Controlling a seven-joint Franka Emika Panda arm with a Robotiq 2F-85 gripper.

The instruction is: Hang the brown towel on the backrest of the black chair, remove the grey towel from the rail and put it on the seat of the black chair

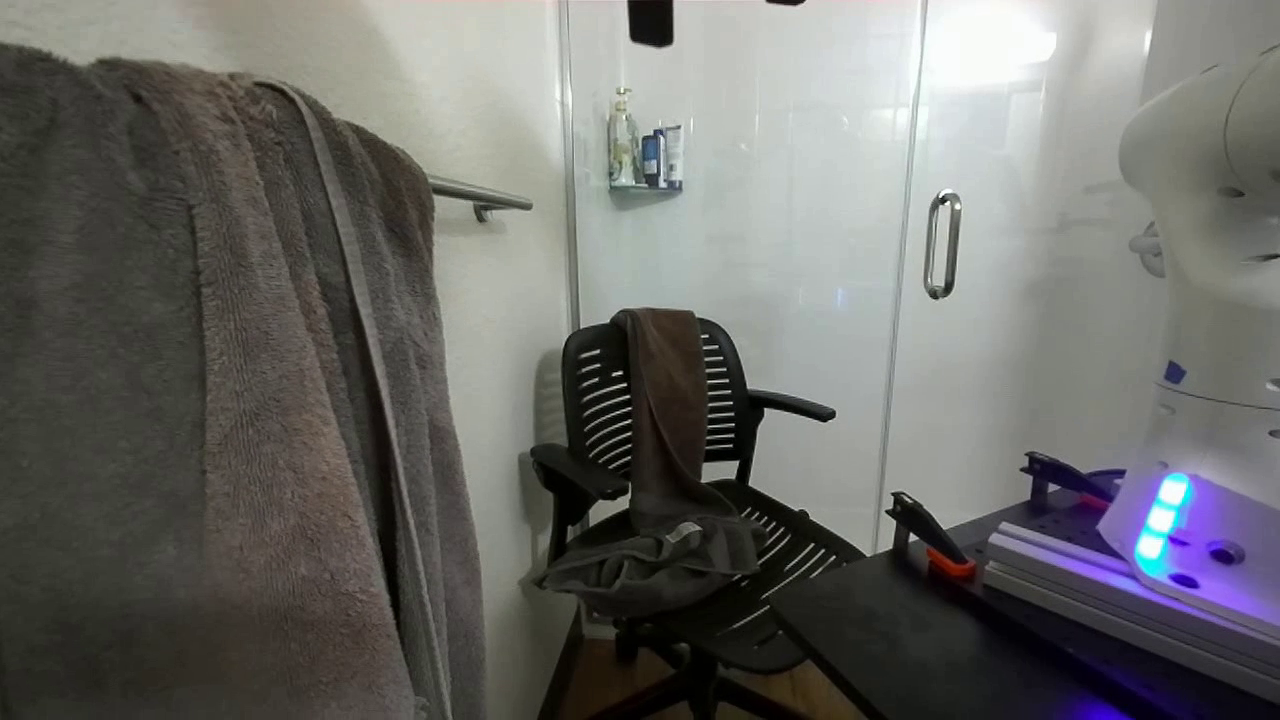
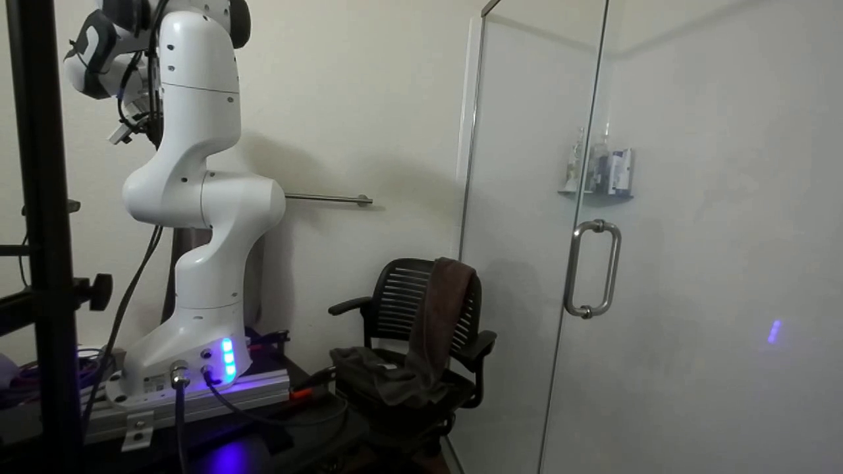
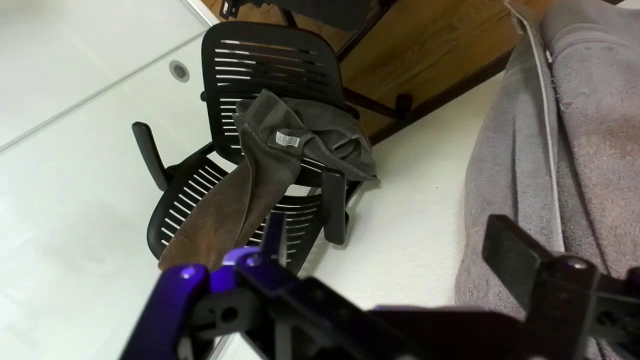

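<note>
Label (image 3: 287, 139) is unreadable. Past the desk's corner (image 1: 830, 612), the brown towel (image 1: 672, 400) hangs lower than the wide-spread, empty gripper (image 3: 386, 226).

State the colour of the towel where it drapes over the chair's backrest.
Brown there; the towel shows best in an exterior view.

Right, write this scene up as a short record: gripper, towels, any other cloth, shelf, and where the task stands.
gripper: open, jaws wide apart, holding nothing
brown towel: draped over the backrest of the black chair
dark grey cloth: rumpled on the seat, meeting the brown towel's lower end; whether one piece with it, cannot tell
grey towel: hanging over the rail
shelf: bears a pump bottle and smaller containers
task: brown towel hung; grey towel not yet on the seat
</note>
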